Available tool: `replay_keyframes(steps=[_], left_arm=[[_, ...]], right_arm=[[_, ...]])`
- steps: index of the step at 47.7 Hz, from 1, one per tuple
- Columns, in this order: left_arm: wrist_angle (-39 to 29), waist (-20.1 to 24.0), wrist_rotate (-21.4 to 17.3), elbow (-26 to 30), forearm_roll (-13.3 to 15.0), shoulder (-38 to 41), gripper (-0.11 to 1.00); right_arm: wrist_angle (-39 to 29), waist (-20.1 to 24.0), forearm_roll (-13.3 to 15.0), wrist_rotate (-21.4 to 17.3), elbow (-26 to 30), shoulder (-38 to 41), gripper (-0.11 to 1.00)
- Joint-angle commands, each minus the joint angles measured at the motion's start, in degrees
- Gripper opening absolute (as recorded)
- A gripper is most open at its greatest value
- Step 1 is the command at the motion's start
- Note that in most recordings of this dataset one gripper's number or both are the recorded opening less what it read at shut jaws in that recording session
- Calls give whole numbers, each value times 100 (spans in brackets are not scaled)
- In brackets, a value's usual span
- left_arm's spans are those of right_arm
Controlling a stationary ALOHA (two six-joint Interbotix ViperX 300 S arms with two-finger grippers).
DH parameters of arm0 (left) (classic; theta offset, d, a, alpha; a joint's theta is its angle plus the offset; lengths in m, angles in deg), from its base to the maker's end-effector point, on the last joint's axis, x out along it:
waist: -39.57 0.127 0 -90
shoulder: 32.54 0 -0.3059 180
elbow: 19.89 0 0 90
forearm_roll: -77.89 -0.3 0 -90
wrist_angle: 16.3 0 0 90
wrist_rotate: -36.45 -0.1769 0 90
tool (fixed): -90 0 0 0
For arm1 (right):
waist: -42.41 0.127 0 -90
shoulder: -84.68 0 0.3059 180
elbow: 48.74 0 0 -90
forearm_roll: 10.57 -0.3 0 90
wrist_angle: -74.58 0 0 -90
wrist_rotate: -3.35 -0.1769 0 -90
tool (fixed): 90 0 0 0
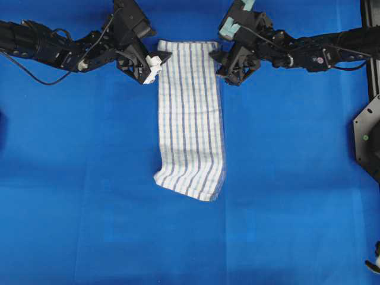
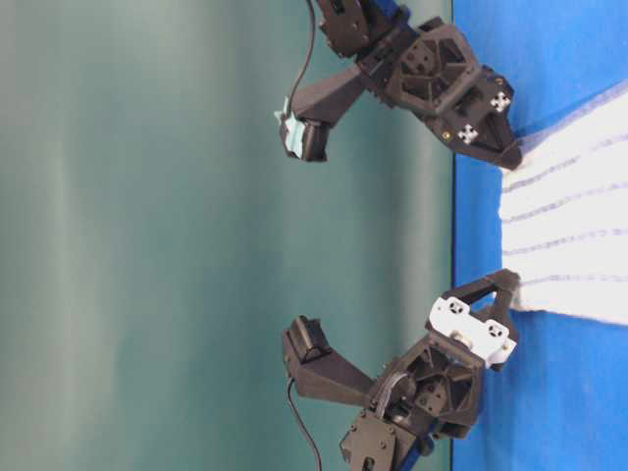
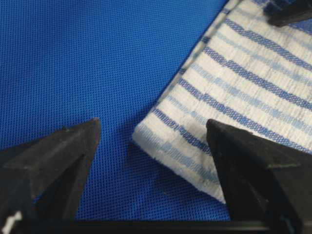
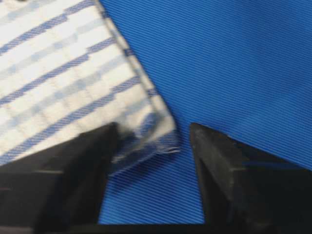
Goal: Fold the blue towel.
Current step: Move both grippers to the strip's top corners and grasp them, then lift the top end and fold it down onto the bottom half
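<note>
Blue cloth covers the table (image 1: 71,208), and the white blue-striped towel (image 1: 190,119) is laid lengthwise across its middle. The left gripper (image 1: 155,61) and right gripper (image 1: 221,64) are set at the far corners, fingers (image 3: 53,156) spread around each, presumably so that edge can be lifted. No containers are seen.

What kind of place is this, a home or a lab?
Probably a robot lab bench: two black arms with a left gripper and right gripper, a plain blue table covering, and one white blue-striped cloth towel.
</note>
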Motion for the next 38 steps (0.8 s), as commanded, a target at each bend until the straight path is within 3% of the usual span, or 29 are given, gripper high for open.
replay_keyframes(steps=[1, 5, 11, 16, 38], left_arm=[[53, 18, 0, 79, -18, -79, 77], [53, 18, 0, 88, -18, -79, 61], [70, 18, -9, 97, -44, -79, 23], [141, 18, -9, 123, -141, -88, 3], [272, 281, -26, 466, -176, -114, 2]], right_arm=[[26, 26, -18, 18, 114, -44, 60], [18, 70, -18, 26, 97, -44, 42], [-18, 114, -9, 44, 97, -44, 13], [-9, 114, -9, 44, 105, -62, 6], [18, -158, 9, 114, 79, -615, 6]])
